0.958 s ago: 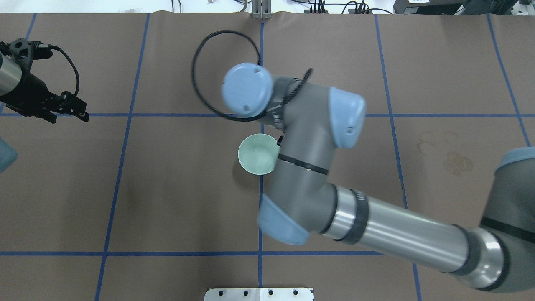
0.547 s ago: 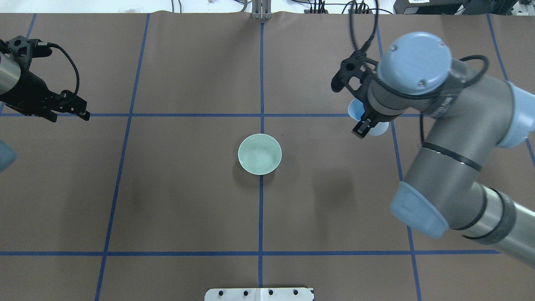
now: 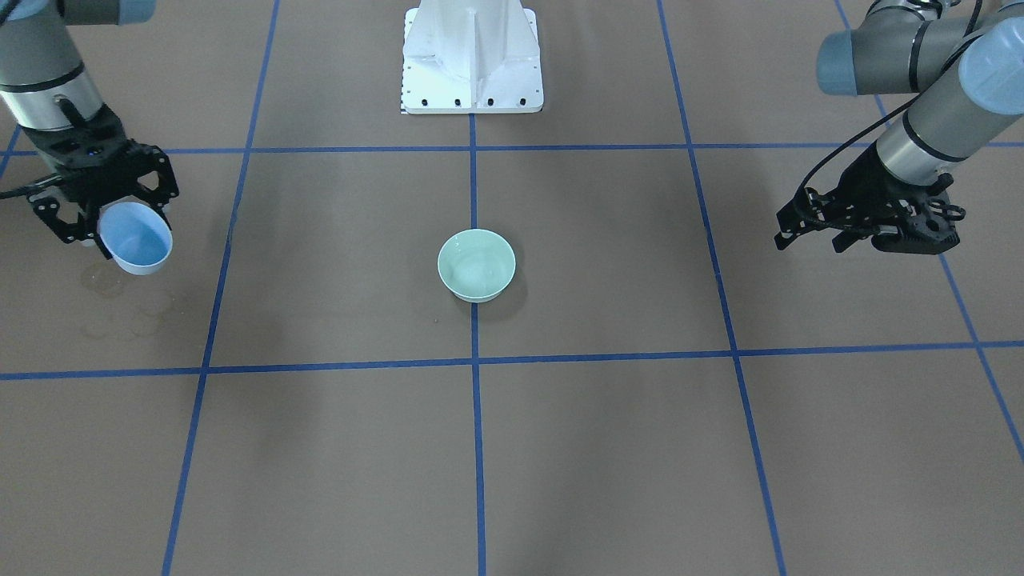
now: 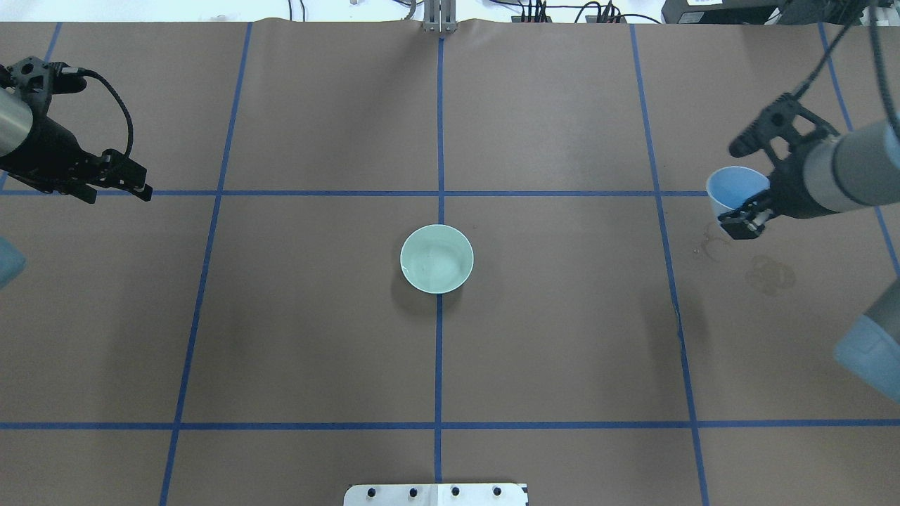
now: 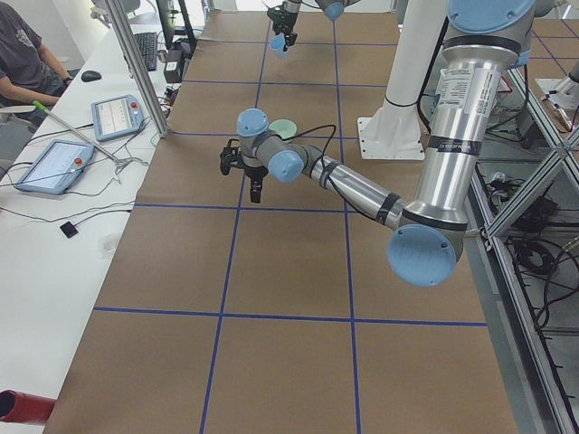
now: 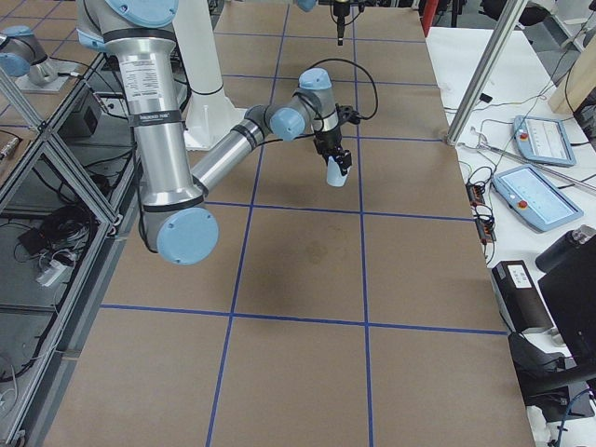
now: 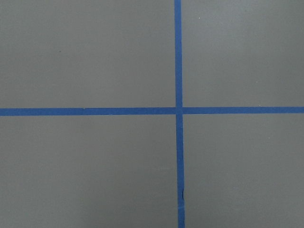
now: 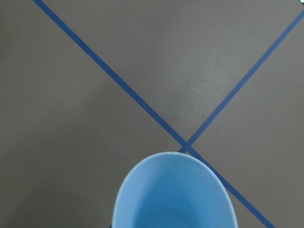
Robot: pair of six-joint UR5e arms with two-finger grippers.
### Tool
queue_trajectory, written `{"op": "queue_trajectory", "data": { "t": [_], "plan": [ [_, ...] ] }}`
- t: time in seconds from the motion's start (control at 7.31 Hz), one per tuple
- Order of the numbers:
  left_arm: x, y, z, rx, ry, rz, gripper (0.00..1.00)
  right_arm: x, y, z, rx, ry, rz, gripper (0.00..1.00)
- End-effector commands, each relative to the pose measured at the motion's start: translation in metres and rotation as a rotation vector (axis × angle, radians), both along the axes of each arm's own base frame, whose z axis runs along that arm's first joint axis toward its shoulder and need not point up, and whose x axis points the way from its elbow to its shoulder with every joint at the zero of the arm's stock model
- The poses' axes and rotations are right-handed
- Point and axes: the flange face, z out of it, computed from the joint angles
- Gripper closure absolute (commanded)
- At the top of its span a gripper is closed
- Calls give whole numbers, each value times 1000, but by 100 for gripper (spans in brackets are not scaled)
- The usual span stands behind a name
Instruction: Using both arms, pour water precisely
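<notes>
Pedestal plate (image 4: 436, 494) at the near edge of the brown desk (image 4: 316, 337). Pale green bowl (image 4: 436, 258) at mid-desk, standing on the central blue tape line (image 4: 439, 365); a faint sheen on its floor is the only sign of water (image 3: 474, 272) in it. Farther out, right hand (image 4: 751, 205) clenched on a light blue cup (image 4: 733, 188), mouth upward, near dried ring stains (image 4: 770, 274). Left hand (image 4: 116, 191) released, holding nothing, well apart at the opposite side.

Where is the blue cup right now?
Overhead view, far right: the blue cup is held by the right gripper, well right of the green bowl at centre.
</notes>
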Motion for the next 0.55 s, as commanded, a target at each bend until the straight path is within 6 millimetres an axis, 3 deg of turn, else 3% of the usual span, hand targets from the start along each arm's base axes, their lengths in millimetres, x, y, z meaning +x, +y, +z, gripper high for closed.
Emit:
{"op": "queue_trajectory", "data": {
  "t": [0.0, 0.27, 0.41],
  "plan": [
    [0, 0, -3, 6, 3, -1, 7, 53, 26, 81, -34, -183, 125, 100],
    [0, 1, -2, 4, 3, 0, 7, 54, 29, 128, -145, -355, 281, 100],
    [-1, 1, -2, 5, 2, -1, 7, 54, 29, 149, -163, -348, 294, 100]
  ]
}}
